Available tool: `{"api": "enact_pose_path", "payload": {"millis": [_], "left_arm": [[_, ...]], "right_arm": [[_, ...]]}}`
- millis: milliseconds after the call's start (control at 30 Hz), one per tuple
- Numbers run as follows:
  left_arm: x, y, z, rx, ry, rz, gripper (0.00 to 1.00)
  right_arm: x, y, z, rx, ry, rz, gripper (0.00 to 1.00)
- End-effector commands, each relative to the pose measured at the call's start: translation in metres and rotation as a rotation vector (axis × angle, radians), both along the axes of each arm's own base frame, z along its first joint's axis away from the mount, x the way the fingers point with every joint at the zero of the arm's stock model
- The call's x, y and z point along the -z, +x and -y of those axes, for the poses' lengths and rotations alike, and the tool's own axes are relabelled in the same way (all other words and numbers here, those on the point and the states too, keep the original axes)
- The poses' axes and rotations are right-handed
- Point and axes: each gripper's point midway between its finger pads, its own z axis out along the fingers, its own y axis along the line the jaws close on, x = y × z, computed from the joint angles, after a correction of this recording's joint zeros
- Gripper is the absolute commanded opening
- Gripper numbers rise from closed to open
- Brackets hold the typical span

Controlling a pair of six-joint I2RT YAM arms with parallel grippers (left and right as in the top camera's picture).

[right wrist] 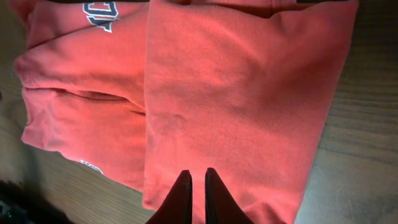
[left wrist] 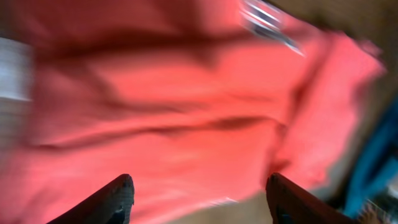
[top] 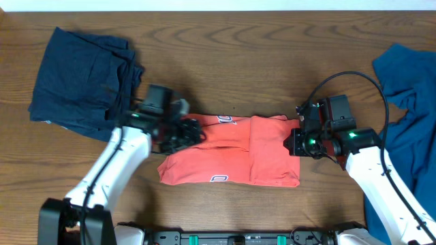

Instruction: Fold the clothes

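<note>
Wooden table [top: 259, 61] around coral T-shirt [top: 231, 160] edges

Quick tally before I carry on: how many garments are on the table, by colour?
Coral-red T-shirt: 1
Dark navy garment: 1
Blue garment: 1
Total: 3

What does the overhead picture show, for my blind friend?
A folded coral-red T-shirt lies in the middle of a wooden table. The left tool is at its left edge, the right tool at its right. A navy garment lies upper left, a blue garment far right.
</note>
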Motion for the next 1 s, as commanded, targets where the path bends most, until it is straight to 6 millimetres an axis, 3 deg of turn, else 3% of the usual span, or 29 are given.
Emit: {"api": "enact_pose_path", "payload": {"millis": [0, 133, 533, 667, 967], "left_arm": [[0.027, 0.005, -0.048, 0.012, 0.126, -0.007, 0.73], [0.046, 0.01, -0.07, -0.024, 0.102, -0.055, 0.79], [0.09, -0.007, -0.053, 0.176, -0.09, -0.134, 0.81], [0.102, -0.015, -0.051, 0.215, -0.097, -0.163, 0.75], [0.117, -0.03, -0.036, 0.343, -0.099, -0.183, 0.49]], "right_arm": [[0.005, 0.003, 0.001, -0.015, -0.008, -0.003, 0.07], [0.015, 0.003, 0.001, -0.016, -0.015, -0.038, 0.07], [0.041, 0.0, 0.002, -0.016, -0.031, -0.127, 0.02], [0.041, 0.001, 0.002, -0.016, -0.031, -0.125, 0.01], [0.04, 0.002, 0.001, -0.016, -0.029, -0.118, 0.01]]}}
